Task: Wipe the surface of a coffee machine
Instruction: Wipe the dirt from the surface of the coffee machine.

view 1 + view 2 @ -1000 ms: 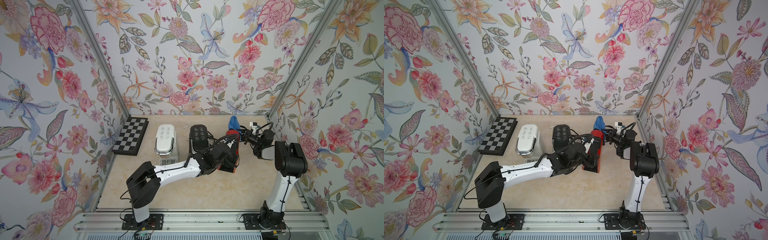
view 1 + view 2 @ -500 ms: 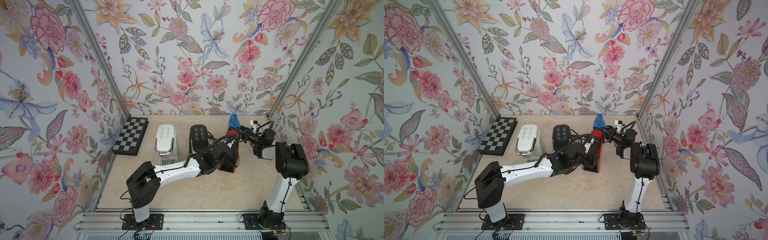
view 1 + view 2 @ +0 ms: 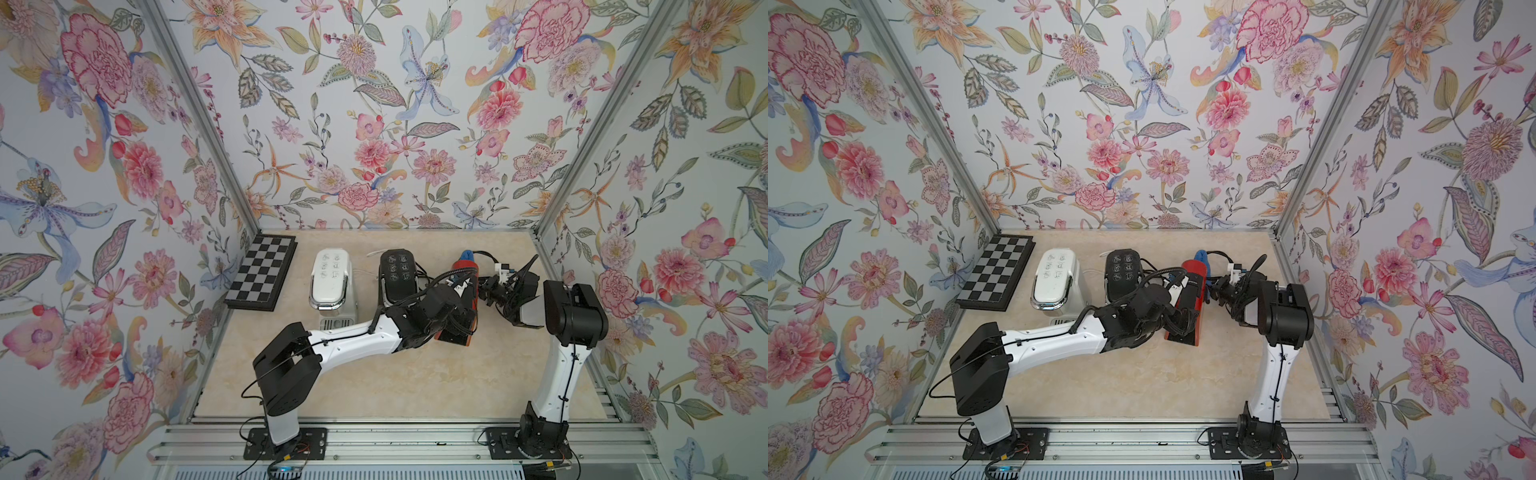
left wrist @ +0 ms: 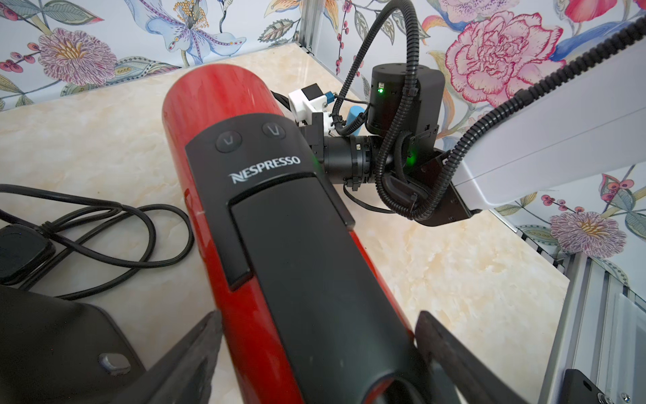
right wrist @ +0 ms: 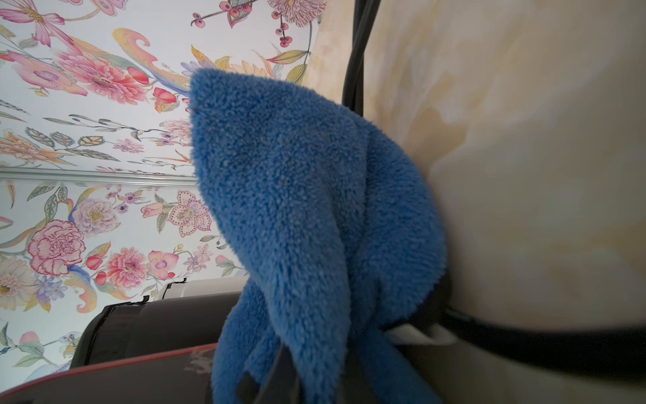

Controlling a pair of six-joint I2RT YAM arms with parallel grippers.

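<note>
Plainly the wiping is under way. The red and black capsule coffee machine (image 4: 279, 217) stands on the marbled beige tabletop (image 3: 415, 382) towards the right-hand side, nearer the back wall than the front rail. The left gripper (image 4: 318, 314) is spread wide over its front end, one finger on each flank and both seemingly pressed to the body, so I take it to be bracing the machine, not cleaning it. The right gripper (image 5: 279, 370) is pinched tight on a blue fleecy cloth (image 5: 297, 210), which hangs bunched from the jaws at the machine's rear end. In both top views the cloth (image 3: 467, 253) shows just behind the red top. Whether it actually touches the shell there I cannot tell.

To my eye the next stroke calls for drawing the cloth forward along the rounded red side or the black top panel with light, steady pressure, while the bracing hold keeps the machine from sliding or tipping.

Counting up: three coffee machines in all, this one plus a white coffee machine (image 3: 330, 276) and a black coffee machine (image 3: 398, 270) in a row beside it. There is one cloth, one black-and-grey chequered board (image 3: 262, 272) lying flat by the left wall, one looped black cable (image 4: 105, 224), and two arms.
</note>
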